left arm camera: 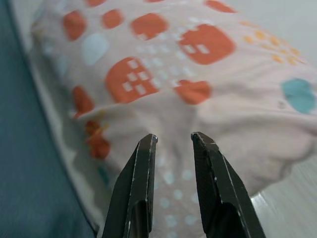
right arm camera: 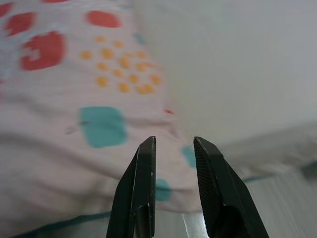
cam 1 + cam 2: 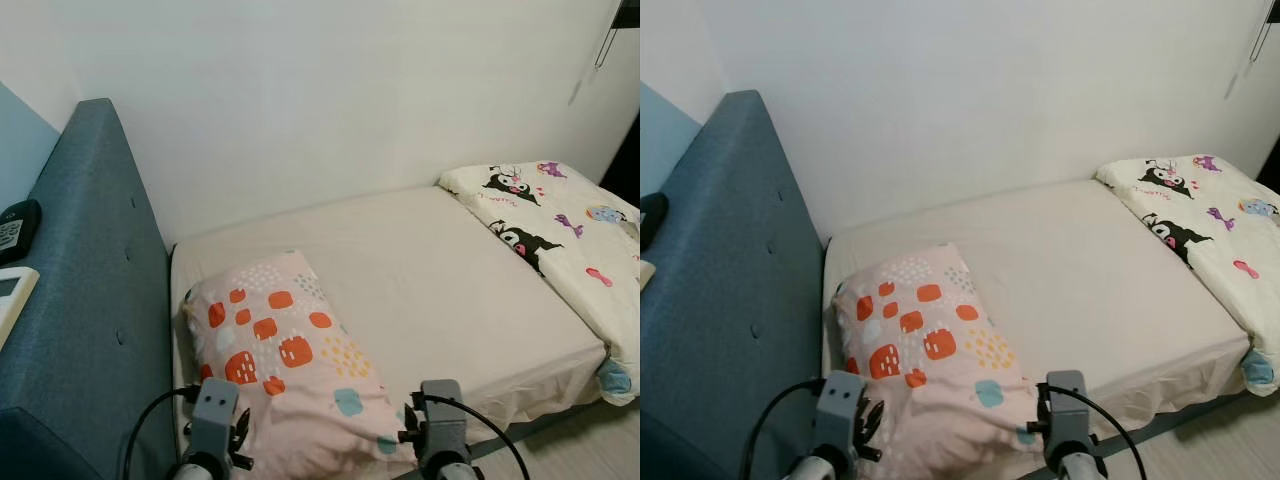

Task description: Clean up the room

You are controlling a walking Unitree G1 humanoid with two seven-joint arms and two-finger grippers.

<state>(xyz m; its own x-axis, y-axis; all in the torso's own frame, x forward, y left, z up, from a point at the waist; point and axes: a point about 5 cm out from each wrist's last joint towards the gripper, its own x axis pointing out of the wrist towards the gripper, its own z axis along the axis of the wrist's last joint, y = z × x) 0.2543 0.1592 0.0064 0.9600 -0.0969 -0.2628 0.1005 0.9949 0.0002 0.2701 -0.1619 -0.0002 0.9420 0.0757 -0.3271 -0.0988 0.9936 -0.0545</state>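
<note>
A pink pillow (image 3: 285, 345) with orange, teal and yellow patches lies at the head of the bed (image 3: 440, 270), its near end hanging over the front edge. My left gripper (image 1: 173, 140) hovers just before the pillow's near end, fingers slightly open with nothing between them. Beside it, my right gripper (image 2: 173, 143) is also narrowly open and empty, pointing at the pillow's near corner and the beige sheet. Both wrists (image 3: 215, 420) (image 3: 440, 425) show low in the eye views. A white blanket (image 3: 560, 220) with cartoon figures lies folded at the bed's foot.
A blue-grey padded headboard (image 3: 95, 290) stands to the left. On a ledge behind it rest a black remote (image 3: 15, 225) and a white one (image 3: 12, 290). A white wall runs behind the bed. Pale floor (image 3: 590, 450) shows at the lower right.
</note>
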